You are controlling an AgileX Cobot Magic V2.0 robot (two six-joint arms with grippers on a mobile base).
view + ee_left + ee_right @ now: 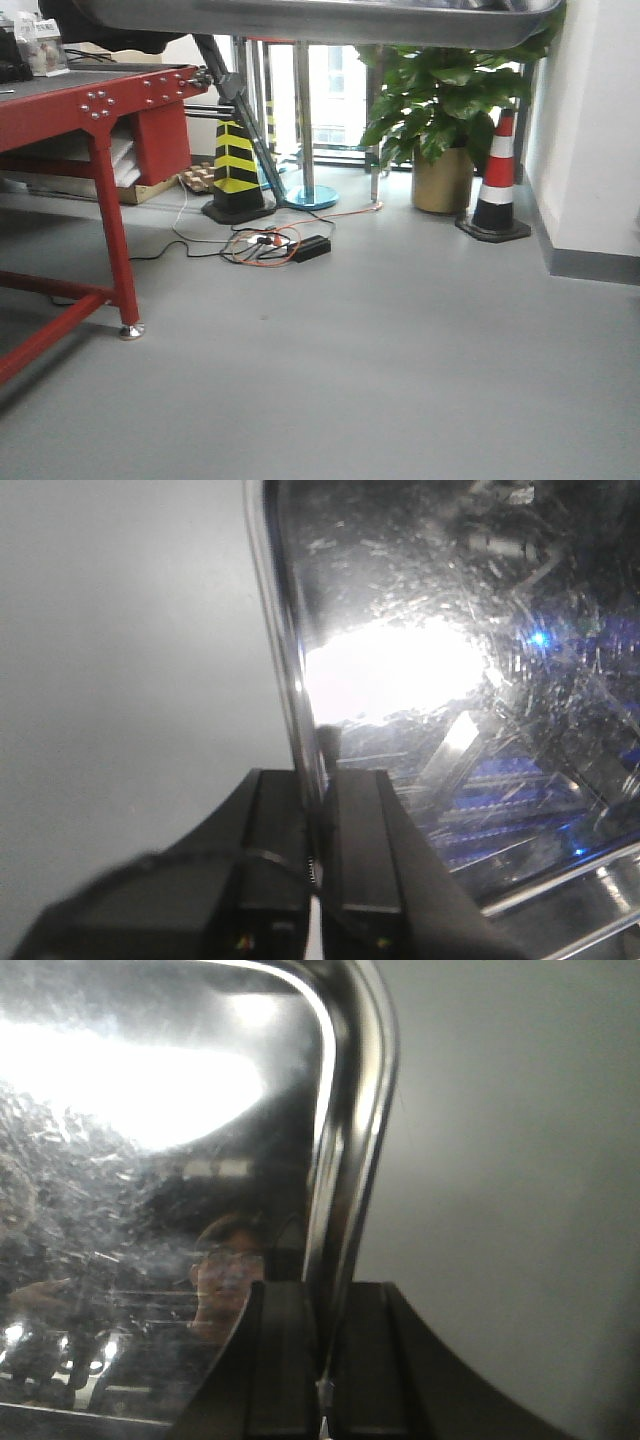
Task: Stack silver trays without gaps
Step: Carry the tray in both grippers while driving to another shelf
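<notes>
**Two grippers clamped on one silver tray**

Both arms hold the same silver tray [300,20]. It spans the upper edge of the front view as a grey metal band high above the floor [350,380].

Left wrist view: the left gripper [318,815] sits at lower centre. Its two black fingers [275,830] are pressed onto the tray's thin rim, one on each side. The rim runs up the frame from between them. The scratched tray bottom fills the right half, with a bright glare at centre.

Right wrist view: the right gripper [328,1305] sits at lower centre and pinches the rounded rim in the same manner, below a tray corner at upper centre.

Front view, beneath the tray: a red table [100,100] at left, a yellow-and-black cone [237,165] at centre, and a potted plant [445,100] and a red-and-white cone [500,175] at right.
</notes>
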